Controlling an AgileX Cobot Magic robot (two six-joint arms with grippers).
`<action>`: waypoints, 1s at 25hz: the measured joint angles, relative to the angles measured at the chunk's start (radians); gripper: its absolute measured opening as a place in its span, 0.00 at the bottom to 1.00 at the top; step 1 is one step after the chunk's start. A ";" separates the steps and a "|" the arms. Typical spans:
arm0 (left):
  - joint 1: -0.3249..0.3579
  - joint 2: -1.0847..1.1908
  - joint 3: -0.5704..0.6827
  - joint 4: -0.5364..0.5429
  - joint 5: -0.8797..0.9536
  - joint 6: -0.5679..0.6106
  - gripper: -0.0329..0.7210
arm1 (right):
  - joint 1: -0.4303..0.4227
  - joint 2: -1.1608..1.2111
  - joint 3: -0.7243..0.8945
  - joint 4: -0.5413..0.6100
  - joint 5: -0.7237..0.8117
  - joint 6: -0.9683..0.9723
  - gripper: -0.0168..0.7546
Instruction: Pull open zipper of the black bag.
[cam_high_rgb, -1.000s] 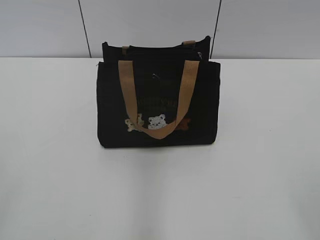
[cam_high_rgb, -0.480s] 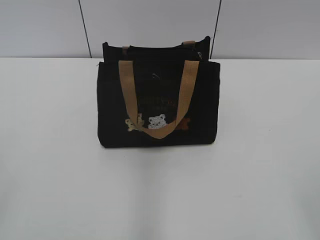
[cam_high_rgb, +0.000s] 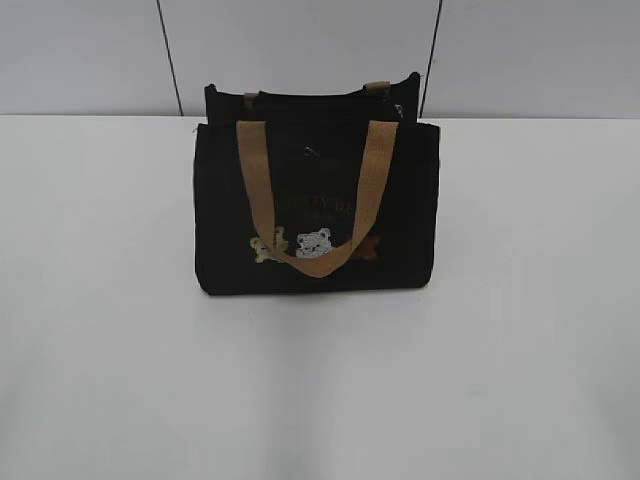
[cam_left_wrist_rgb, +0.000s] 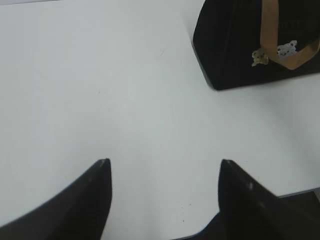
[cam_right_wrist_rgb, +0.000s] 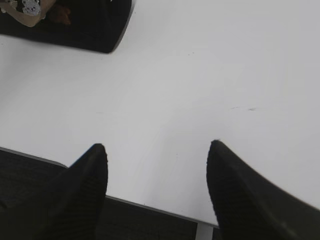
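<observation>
You are looking at a white table (cam_high_rgb: 120, 350) with the black bag (cam_high_rgb: 225, 220) standing upright near its far edge, about in the middle from left to right. Behind it is a pale wall with two dark vertical seams. The bag is boxy, and its front faces you. A tan handle strap (cam_high_rgb: 258, 190) hangs down over the front in a long loop, and the loop's bottom crosses a small white bear picture (cam_high_rgb: 314, 242). The top of a second tan strap shows at the bag's back edge. The zipper (cam_high_rgb: 300, 96) runs along the top as a dark line; its pull is too small and dark to pick out for certain.

Neither arm appears in the exterior view. In the left wrist view, your left gripper (cam_left_wrist_rgb: 165, 167) hangs over bare table near the front edge, its two dark fingers spread wide with nothing between them. The bag sits well away, in that view's upper right corner. In the right wrist view, your right gripper (cam_right_wrist_rgb: 156, 150) is likewise spread wide and empty above the table's near edge, with the bag's corner well apart at upper left.
</observation>
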 joint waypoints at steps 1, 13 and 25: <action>0.000 0.000 0.000 0.000 0.000 0.000 0.71 | -0.006 0.000 0.000 0.000 0.000 0.000 0.63; 0.016 -0.091 0.000 -0.001 -0.001 0.000 0.71 | -0.185 -0.020 0.000 0.002 -0.003 0.003 0.63; 0.037 -0.091 0.000 -0.002 -0.004 0.000 0.71 | -0.225 -0.020 0.000 0.005 -0.003 0.003 0.63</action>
